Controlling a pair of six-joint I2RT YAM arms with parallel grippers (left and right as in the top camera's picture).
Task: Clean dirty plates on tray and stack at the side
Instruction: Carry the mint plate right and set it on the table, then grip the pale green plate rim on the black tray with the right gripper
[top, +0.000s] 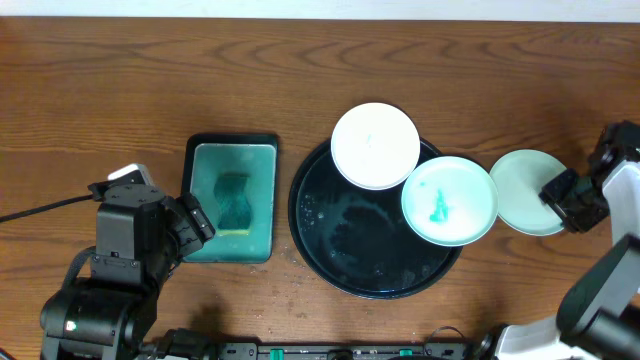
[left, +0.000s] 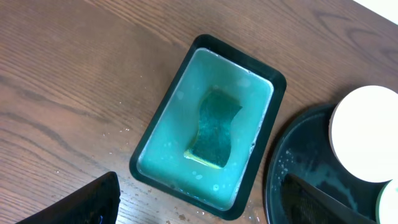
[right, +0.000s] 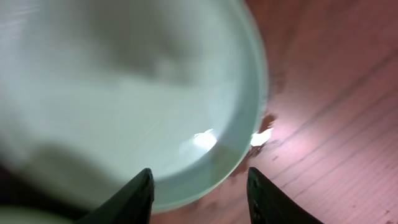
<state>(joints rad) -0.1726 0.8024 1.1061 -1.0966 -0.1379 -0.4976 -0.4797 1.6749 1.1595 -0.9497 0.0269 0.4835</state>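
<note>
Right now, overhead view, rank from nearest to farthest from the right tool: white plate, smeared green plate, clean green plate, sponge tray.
1. Clean green plate, beside the right tool.
2. Smeared green plate, black tray's right edge.
3. White plate, black tray's top edge.
4. Sponge tray, far left.

Overhead: looking straight down on the table (top: 120, 80) from well above, taking in the tub (top: 208, 170), the tray (top: 350, 250), the white plate (top: 375, 145), the smeared plate (top: 449, 199) and the plain plate (top: 520, 185) at once.

Left wrist: looking down at a slant from moderate height, framing the whole tub and its sponge (left: 214, 130), left fingers (left: 87, 202) at the bottom edge; sharing tub, tray edge and white plate rim with the overhead.

Right wrist: looking down from very close, filling most of the frame with the blurred plain plate, right fingers (right: 134, 196) at the bottom; sharing only that plate, another plate's edge and bare table with the overhead.
</note>
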